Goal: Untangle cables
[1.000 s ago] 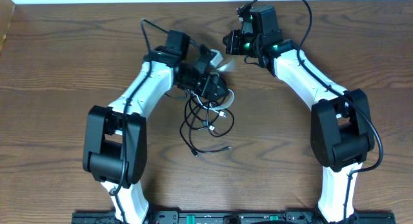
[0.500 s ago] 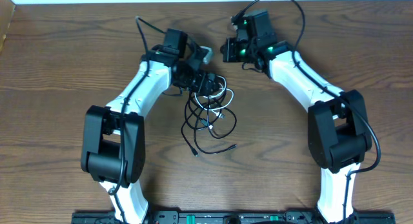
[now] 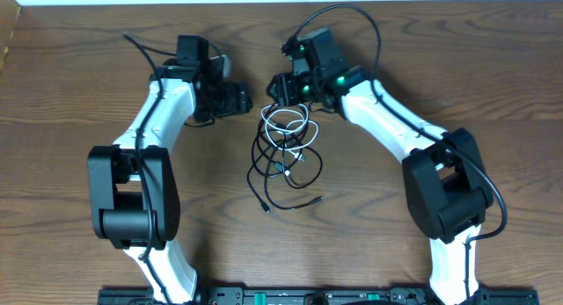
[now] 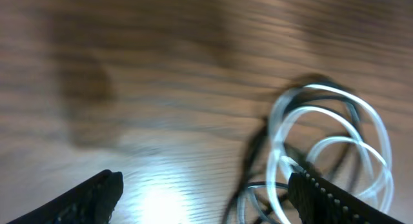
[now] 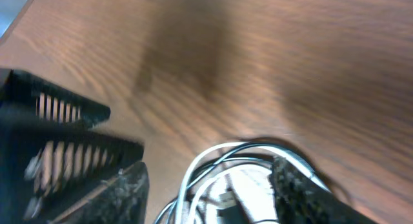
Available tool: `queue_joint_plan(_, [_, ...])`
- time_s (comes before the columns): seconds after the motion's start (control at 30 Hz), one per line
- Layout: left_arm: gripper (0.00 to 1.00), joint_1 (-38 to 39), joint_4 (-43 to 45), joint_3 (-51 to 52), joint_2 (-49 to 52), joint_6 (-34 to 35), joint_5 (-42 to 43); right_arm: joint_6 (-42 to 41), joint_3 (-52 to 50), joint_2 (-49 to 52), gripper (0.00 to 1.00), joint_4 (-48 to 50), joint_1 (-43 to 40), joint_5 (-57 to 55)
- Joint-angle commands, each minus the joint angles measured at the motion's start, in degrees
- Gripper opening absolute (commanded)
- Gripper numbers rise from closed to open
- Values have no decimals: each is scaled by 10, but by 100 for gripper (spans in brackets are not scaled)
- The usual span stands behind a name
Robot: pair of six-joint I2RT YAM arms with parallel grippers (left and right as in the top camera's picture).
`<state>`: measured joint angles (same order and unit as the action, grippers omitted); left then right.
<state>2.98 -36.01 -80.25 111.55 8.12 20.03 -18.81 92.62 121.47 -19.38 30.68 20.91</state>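
Wood table (image 3: 79,68), cables (image 3: 287,129) near parted right fingers (image 5: 303,195)

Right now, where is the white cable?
In the overhead view, the white cable lies coiled mid-table, tangled with the black cable, right beside the right gripper; the left gripper is a little farther off.

The cables (image 3: 286,156) lie heaped on the table (image 3: 70,164), left gripper (image 3: 244,101) beside them, right gripper (image 3: 280,88) just behind.

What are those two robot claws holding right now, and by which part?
Nothing is held. The left gripper is wide open over the brown wooden table. The right gripper has its jaws apart above the thin white cord, not pinching it.
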Motion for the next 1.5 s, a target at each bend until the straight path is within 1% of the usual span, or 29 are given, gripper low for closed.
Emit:
queue_joint_plan(0.0, [87,-7,-11,2,-3,70,-82,7,3,16,59,-3,28,-20])
queue_joint_plan(0.07, [88,-8,-14,3,-3,81,-108,7,3,24,59,-6,37,-35])
queue_joint_plan(0.1, [96,-8,-14,3,-3,81,-113,7,3,30,59,-7,43,-39])
queue_joint_plan(0.17, [98,-8,-14,3,-3,81,-114,7,3,41,56,-11,51,-39])
queue_joint_plan(0.23, [98,-8,-15,4,-3,82,-118,7,3,47,52,-19,57,-39])
queue_joint_plan(0.33, [98,-10,-19,5,-3,99,-153,14,3,52,47,-38,65,-44])
queue_joint_plan(0.5, [98,-17,-21,5,-3,106,-156,26,3,52,40,-46,68,-43])
queue_joint_plan(0.53, [98,-17,-21,5,-3,106,-156,26,3,52,36,-50,68,-43])
queue_joint_plan(0.57, [98,-17,-21,5,-3,106,-156,26,3,52,30,-54,68,-43])
queue_joint_plan(0.6, [98,-17,-21,5,-3,106,-156,26,3,52,22,-59,68,-43])
queue_joint_plan(0.63, [98,-17,-21,5,-3,106,-154,26,3,52,10,-63,68,-43])
queue_joint_plan(0.67, [98,-17,-21,5,-3,106,-146,26,3,52,1,-64,67,-43])
queue_joint_plan(0.73, [98,-17,-21,5,-3,102,-113,26,3,51,1,-62,63,-43])
queue_joint_plan(0.77, [98,-17,-21,5,-3,88,-90,26,3,47,1,-58,60,-43])
queue_joint_plan(0.83, [98,-17,-15,5,-3,42,-37,26,3,34,1,-52,53,-42])
queue_joint_plan(0.93, [98,-17,-10,5,-3,3,5,27,3,3,1,-47,38,-38])
queue_joint_plan(1.1, [98,-17,-6,5,-3,-100,141,59,3,-65,1,-40,19,-6])
queue_joint_plan(1.17, [98,-17,-6,5,-3,-125,183,69,3,-93,1,-42,16,-6])
queue_joint_plan(1.4, [98,-17,-6,5,-3,-126,188,134,3,-181,1,-40,16,-7])
queue_joint_plan(1.47, [98,-17,-6,5,-3,-126,188,140,3,-200,1,-39,16,-9])
